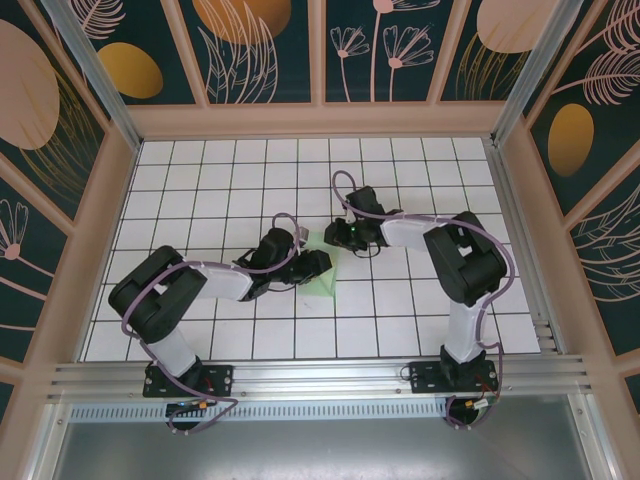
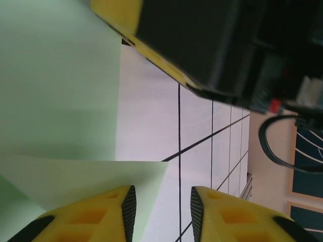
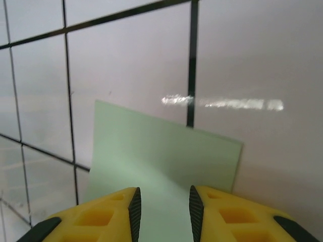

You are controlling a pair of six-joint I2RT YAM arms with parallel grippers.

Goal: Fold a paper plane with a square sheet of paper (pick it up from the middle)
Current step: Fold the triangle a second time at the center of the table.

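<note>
The white gridded table (image 1: 400, 320) bears the square sheet of paper (image 1: 322, 285) — near its middle.

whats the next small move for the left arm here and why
Probably shut the left jaws: they stand apart over the pale mint-green paper sheet, with a folded flap's corner reaching into the gap, so closing would likely pinch that layer.

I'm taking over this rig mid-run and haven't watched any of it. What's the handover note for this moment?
Left gripper: fingers apart, the paper's edge in the gap, not pinched.
Right gripper: fingers apart with the paper between them, not pinched.
Square sheet of paper: lying on the table, mid-table, between both grippers.
Done: one flap looks folded over the sheet.
Left: the remaining folds; no plane shape yet.
</note>
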